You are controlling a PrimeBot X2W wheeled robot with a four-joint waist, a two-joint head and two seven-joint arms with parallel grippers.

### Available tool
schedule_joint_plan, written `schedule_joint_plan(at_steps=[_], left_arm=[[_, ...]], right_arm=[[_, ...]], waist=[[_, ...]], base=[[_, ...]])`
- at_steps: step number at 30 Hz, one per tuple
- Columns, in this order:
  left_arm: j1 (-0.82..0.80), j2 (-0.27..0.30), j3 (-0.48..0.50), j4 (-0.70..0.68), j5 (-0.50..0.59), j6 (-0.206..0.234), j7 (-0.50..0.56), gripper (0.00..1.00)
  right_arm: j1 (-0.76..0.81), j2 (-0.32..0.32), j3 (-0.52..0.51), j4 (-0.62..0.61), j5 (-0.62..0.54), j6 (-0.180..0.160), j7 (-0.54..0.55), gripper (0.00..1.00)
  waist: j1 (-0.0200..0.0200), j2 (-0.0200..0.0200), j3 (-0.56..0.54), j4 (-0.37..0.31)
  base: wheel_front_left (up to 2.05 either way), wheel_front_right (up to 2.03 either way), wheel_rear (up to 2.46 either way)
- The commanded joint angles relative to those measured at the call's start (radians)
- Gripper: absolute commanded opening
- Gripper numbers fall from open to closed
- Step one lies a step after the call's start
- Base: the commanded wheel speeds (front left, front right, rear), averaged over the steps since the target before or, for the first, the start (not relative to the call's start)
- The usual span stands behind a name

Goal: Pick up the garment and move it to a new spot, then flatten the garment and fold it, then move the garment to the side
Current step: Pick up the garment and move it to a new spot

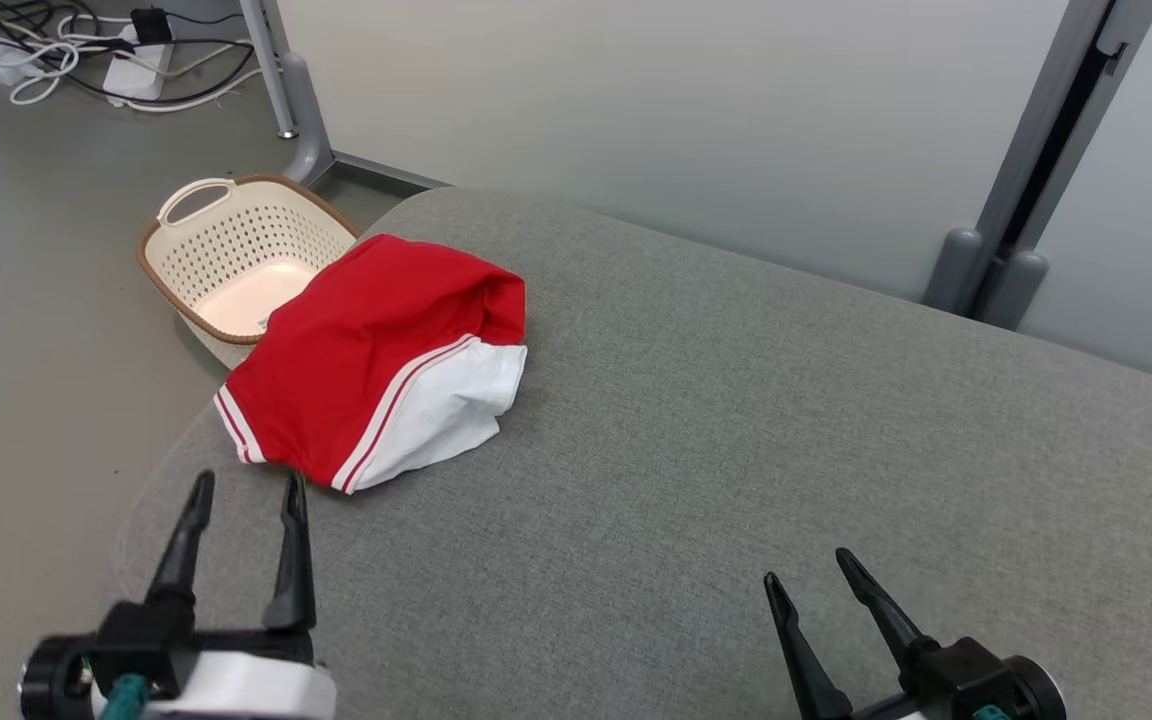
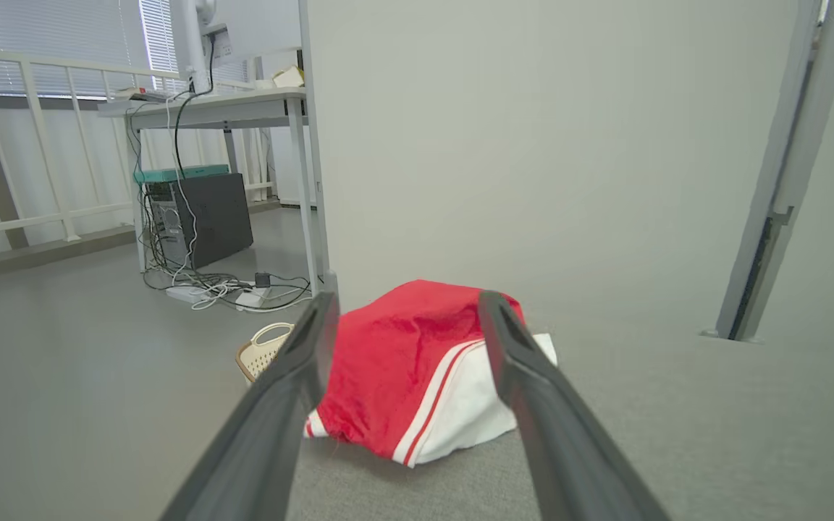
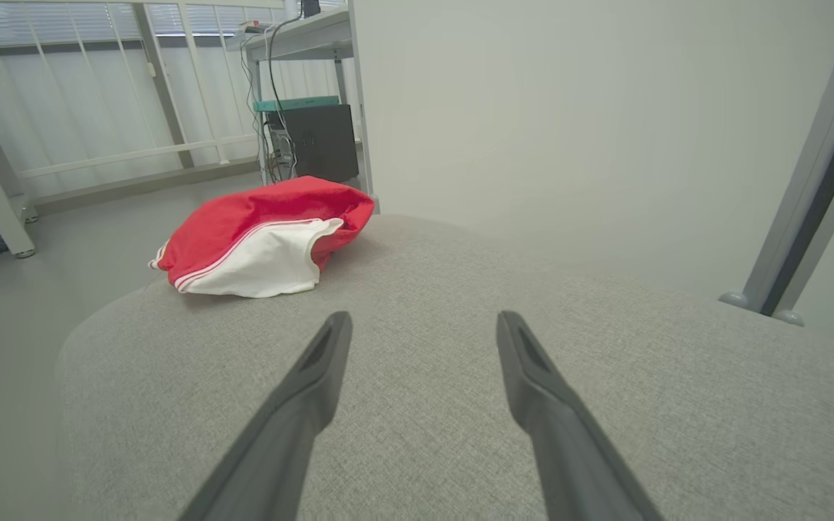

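A red and white garment (image 1: pixel 376 360) lies bunched in a heap near the left edge of the grey padded surface (image 1: pixel 736 450). My left gripper (image 1: pixel 246 490) stands open just short of the heap's near edge, nothing between its fingers. In the left wrist view the garment (image 2: pixel 410 369) sits straight ahead between the open fingers of that gripper (image 2: pixel 406 307). My right gripper (image 1: pixel 806 565) is open at the lower right, well away from the cloth. From the right wrist the garment (image 3: pixel 265 235) shows far off to the upper left, beyond that gripper (image 3: pixel 424 325).
A cream perforated laundry basket (image 1: pixel 236 250) stands on the floor just past the surface's left edge, behind the garment. Power strips and cables (image 1: pixel 86 50) lie on the floor at far left. A pale partition wall (image 1: pixel 686 110) with grey posts (image 1: pixel 1016 200) runs behind.
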Motion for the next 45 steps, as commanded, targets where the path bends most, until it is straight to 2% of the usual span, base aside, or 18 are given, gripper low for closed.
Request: schedule_joint_plan(at_steps=[1, 5, 10, 16, 21, 26, 31, 37, 40, 41, 42, 45], left_arm=[[-0.051, 0.009, 0.016, -0.016, 0.015, -0.014, 0.0, 1.0], [-0.21, 0.046, 0.059, -0.001, 0.025, -0.071, 0.0, 1.0], [-0.488, 0.13, 0.036, 0.248, 0.01, -0.123, 0.0, 1.0], [-0.815, 0.198, 0.032, 0.661, -0.123, -0.139, 0.1, 1.0], [-0.982, 0.242, -0.101, 0.843, -0.245, -0.138, 0.212, 1.0], [-1.055, 0.298, -0.245, 0.926, -0.359, -0.138, 0.35, 1.0], [-1.078, 0.339, -0.328, 0.991, -0.437, -0.138, 0.439, 1.0], [-1.063, 0.351, -0.384, 1.032, -0.531, -0.138, 0.503, 1.0], [-1.05, 0.348, -0.408, 1.023, -0.576, -0.138, 0.498, 1.0], [-1.044, 0.348, -0.414, 1.016, -0.595, -0.139, 0.488, 0.44], [-1.037, 0.349, -0.426, 1.001, -0.608, -0.139, 0.475, 0.0], [-1.031, 0.367, -0.451, 0.966, -0.649, -0.139, 0.415, 0.0]], right_arm=[[-0.007, -0.004, -0.002, 0.004, -0.013, 0.0, -0.006, 1.0], [-0.021, -0.004, -0.013, 0.0, -0.043, 0.0, -0.006, 1.0], [-0.042, -0.004, -0.034, -0.024, -0.083, 0.0, -0.006, 1.0], [-0.109, -0.017, -0.051, -0.042, -0.134, 0.0, -0.006, 1.0], [-0.16, -0.045, -0.078, -0.066, -0.153, 0.0, -0.006, 1.0], [-0.19, -0.059, -0.101, -0.095, -0.159, 0.0, -0.006, 1.0], [-0.22, -0.068, -0.106, -0.124, -0.161, 0.0, -0.004, 1.0], [-0.249, -0.081, -0.125, -0.126, -0.169, -0.002, -0.001, 1.0], [-0.253, -0.083, -0.136, -0.122, -0.171, -0.002, 0.0, 1.0], [-0.254, -0.083, -0.137, -0.12, -0.171, -0.002, 0.001, 1.0], [-0.255, -0.083, -0.134, -0.118, -0.171, -0.002, 0.001, 1.0], [-0.261, -0.08, -0.124, -0.11, -0.169, -0.002, 0.001, 1.0]], waist=[[0.0, 0.0, 0.016, 0.009], [0.0, 0.0, 0.072, 0.011], [0.0, 0.0, 0.143, 0.001], [0.0, 0.0, 0.279, -0.08], [0.0, 0.0, 0.375, -0.138], [0.0, 0.0, 0.45, -0.177], [0.0, 0.0, 0.523, -0.206], [0.0, 0.0, 0.574, -0.221], [0.0, 0.0, 0.584, -0.219], [0.0, 0.0, 0.586, -0.216], [0.0, 0.0, 0.587, -0.213], [0.0, 0.0, 0.581, -0.205]], base=[[0.0, 0.0, 0.0], [0.0, 0.0, 0.0], [0.0, 0.0, 0.0], [0.0, 0.0, 0.0], [0.0, 0.0, 0.0], [0.0, 0.0, 0.0], [0.0, 0.0, 0.0], [0.0, 0.0, 0.0], [0.0, 0.0, 0.0], [0.0, 0.0, 0.0], [0.0, 0.0, 0.0], [0.0, 0.0, 0.0]])
